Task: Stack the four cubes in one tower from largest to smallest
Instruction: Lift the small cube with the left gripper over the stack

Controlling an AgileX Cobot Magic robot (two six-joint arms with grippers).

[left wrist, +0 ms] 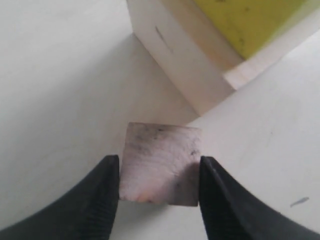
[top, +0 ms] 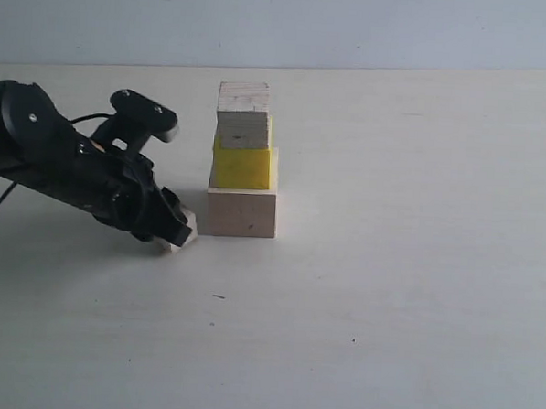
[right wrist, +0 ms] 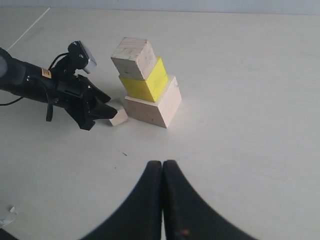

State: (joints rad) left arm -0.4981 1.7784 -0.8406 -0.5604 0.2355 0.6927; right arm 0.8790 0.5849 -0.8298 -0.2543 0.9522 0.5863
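Cubes, three of them, stand stacked just ahead of the left claw (top: 174,229): a large pale bare-wood cube (top: 241,212) at the bottom, a bright yellow cube (top: 241,166) on it, and a medium pale wood cube (top: 243,116) on top. Between that claw's black fingers (left wrist: 100,200) sits the small pale bare-wood cube (left wrist: 160,155), resting on the white table (top: 416,267) with a finger against each side, pinched. It lies just beside the large cube's base. The right claw (right wrist: 162,167), well back from the stack, has its fingers pressed together and holds nothing.
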